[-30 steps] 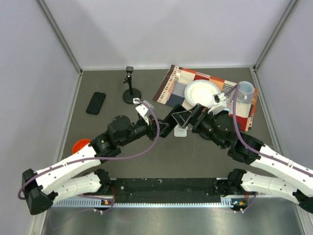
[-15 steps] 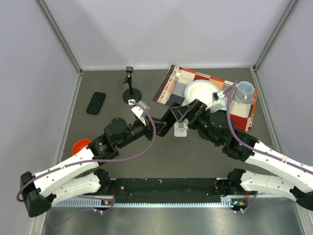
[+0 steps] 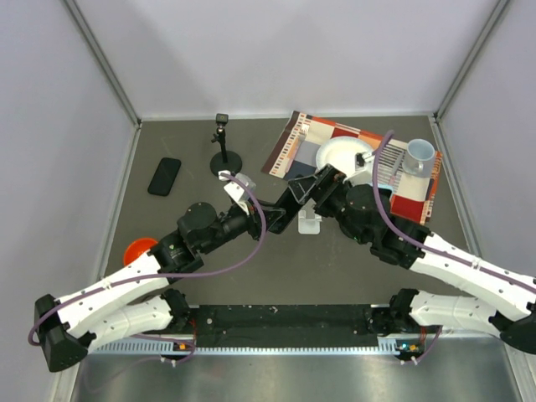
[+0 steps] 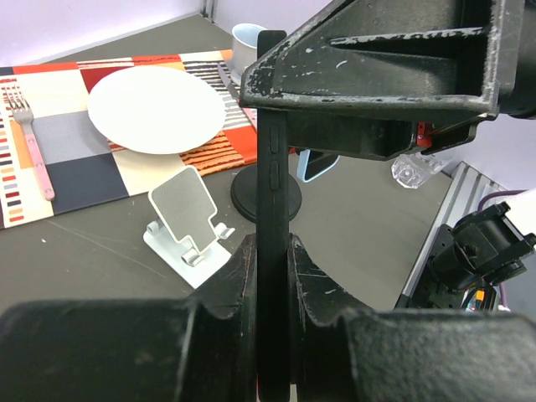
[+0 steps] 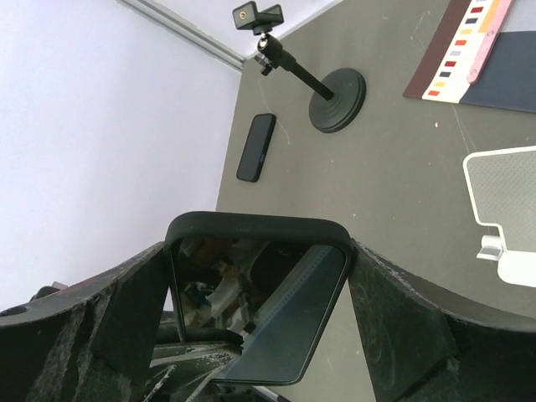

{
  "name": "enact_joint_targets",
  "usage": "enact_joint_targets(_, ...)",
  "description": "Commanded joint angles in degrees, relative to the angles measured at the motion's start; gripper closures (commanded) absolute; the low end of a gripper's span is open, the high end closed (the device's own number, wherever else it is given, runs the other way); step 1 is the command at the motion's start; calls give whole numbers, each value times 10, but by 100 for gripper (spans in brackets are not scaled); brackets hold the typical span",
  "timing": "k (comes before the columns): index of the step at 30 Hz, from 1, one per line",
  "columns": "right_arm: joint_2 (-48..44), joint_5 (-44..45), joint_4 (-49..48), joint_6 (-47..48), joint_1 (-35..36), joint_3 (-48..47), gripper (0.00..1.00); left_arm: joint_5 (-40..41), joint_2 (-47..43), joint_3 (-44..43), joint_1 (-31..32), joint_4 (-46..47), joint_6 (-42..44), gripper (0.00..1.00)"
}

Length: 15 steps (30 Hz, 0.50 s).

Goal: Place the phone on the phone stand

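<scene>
left gripper (image 4: pixel 272 261) is clamping the phone (image 4: pixel 272 167) across its flat faces, jaws nearly together, so i am seeing it edge-on from my left wrist. right gripper (image 5: pixel 260 268) is straddling the far end of the same phone with its jaws standing wide. the fingers (image 5: pixel 126 318) are lying along the two long edges, and i cannot tell whether they are pressing. the phone is hanging above the table (image 3: pixel 318 276), just left of the phone stand (image 3: pixel 310 223). seen from overhead, its long axis is running from lower left up toward the plate (image 3: pixel 345 155), and its glossy dark face is turning to my right wrist camera. the stand is sitting just off the near edge of the placemat (image 3: pixel 291 149). bare dark tabletop is showing between the stand and the arm bases. the pole's round base (image 3: pixel 224 165) is standing near on the left, and a second phone (image 3: pixel 164 176) is lying flat toward the left wall.
</scene>
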<state>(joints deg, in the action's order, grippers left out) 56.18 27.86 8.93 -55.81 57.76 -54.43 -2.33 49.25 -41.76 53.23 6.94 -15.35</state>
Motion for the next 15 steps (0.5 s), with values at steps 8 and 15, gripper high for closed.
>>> enact_joint_targets(8,18,36,-14,6,4,-37,60,4,-14,-9,0,53,-6,96)
enact_joint_targets(15,12,148,-21,189,1,-40,100,118,-53,-17,-1,-67,-33,15)
